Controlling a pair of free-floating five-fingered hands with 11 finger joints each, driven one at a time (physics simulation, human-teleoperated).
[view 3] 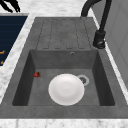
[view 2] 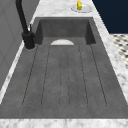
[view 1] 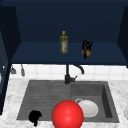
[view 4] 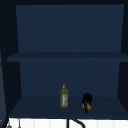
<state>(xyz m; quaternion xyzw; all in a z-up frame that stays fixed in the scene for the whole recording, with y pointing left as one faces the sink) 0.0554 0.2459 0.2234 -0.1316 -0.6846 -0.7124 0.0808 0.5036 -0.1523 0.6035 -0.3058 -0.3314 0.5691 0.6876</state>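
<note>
The right robot hand point(view 1: 86, 47) hangs in the open wall cabinet point(view 1: 37, 30) above the sink, at about 1 o'clock from the middle of the front view, fingers curled down around a small orange thing point(view 1: 86, 52) that peeks out on either side of them just above the cabinet's bottom shelf point(view 1: 37, 56); what the orange thing is cannot be told. In the upper view the same robot hand point(view 4: 87, 100) sits at about 5 o'clock, closed on the orange thing point(view 4: 86, 106), with an olive oil bottle point(view 4: 64, 96) standing upright on the shelf at its 9 o'clock, near but apart. The bottle point(view 1: 63, 42) shows in the front view too. The left robot hand point(view 1: 35, 116) floats low at about 7 o'clock in the front view, over the front edge of the sink's draining board point(view 1: 45, 97), holding nothing; whether its fingers are curled or straight cannot be told. A red ball point(view 1: 67, 114) sits at 6 o'clock, just beside a white plate point(view 1: 90, 108) that lies in the sink basin point(view 3: 100, 75). The black faucet point(view 1: 68, 73) rises behind the sink, and the marble tabletop point(view 1: 120, 90) surrounds it.
</note>
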